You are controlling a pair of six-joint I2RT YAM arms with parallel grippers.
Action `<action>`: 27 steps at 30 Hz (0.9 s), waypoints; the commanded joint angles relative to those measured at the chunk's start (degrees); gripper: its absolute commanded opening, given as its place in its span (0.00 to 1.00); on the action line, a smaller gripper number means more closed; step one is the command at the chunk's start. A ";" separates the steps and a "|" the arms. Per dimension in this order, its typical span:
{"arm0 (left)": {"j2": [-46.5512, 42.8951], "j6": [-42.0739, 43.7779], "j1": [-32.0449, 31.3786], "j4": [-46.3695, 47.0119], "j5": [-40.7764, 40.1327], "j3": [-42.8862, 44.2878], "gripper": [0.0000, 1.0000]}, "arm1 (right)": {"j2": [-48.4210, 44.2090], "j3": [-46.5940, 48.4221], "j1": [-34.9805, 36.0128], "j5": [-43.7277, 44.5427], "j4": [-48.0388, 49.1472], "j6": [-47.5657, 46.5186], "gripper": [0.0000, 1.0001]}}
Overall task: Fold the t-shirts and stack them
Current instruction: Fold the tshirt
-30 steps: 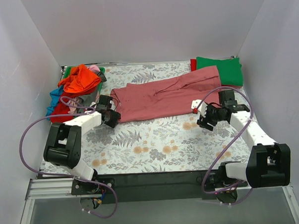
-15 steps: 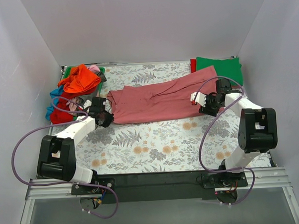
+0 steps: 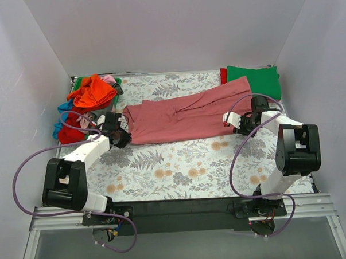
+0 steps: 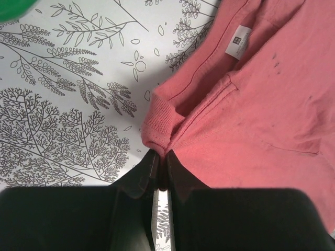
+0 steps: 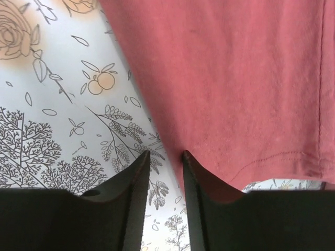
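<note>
Pinching the collar of the limp, light dusty-rose t-shirt point(image 4: 261, 115), the left end effector point(image 4: 158, 154) was clamped together — the right end effector point(image 5: 163, 157) straddled its hem, slightly spread.

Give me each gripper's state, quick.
Left gripper: shut on the dusty-rose t-shirt edge.
Right gripper: open, jaws narrowly apart at that shirt's edge, nothing pinched.

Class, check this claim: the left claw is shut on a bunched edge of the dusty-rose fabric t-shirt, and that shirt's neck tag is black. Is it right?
Not quite: the neck tag is white, as the left wrist view shows. The left claw is indeed shut on a bunched edge of the dusty-rose fabric t-shirt.
</note>
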 commanded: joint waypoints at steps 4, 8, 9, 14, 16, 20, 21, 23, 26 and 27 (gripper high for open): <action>-4.28 2.27 0.76 -1.47 -0.67 -1.31 0.00 | 1.06 -0.27 -0.43 0.97 -0.23 3.41 0.26; -4.98 2.71 1.02 -1.56 -0.75 -1.49 0.00 | -0.86 -2.29 -0.43 1.41 -0.41 3.59 0.16; -5.16 2.71 1.03 -1.64 -0.75 -1.66 0.00 | -1.48 -3.08 -0.43 1.49 -0.49 3.33 0.12; -6.74 3.50 1.38 -2.00 -0.49 -3.06 0.00 | -7.97 -9.48 -0.70 1.23 -2.07 1.92 0.03; -7.53 3.85 1.64 -2.35 -0.23 -3.68 0.00 | -10.44 -11.77 -1.05 1.05 -2.69 1.04 0.01; -9.99 4.47 2.08 -3.40 0.30 -5.53 0.00 | -18.52 -16.70 -1.31 0.18 -5.94 -0.28 0.01; -11.21 4.82 2.17 -3.49 0.39 -6.40 0.00 | -20.10 -18.88 -1.31 -0.17 -6.64 -0.63 0.01; -13.32 5.08 2.43 -4.37 0.48 -7.28 0.00 | -25.09 -20.92 -1.31 -0.44 -9.45 -1.51 0.01; -15.09 5.43 2.61 -4.98 1.00 -8.08 0.00 | -32.39 -24.87 -1.31 -1.14 -14.02 -3.35 0.01; -15.70 5.52 2.69 -5.16 1.18 -8.26 0.00 | -34.25 -25.75 -1.31 -1.40 -15.07 -3.79 0.01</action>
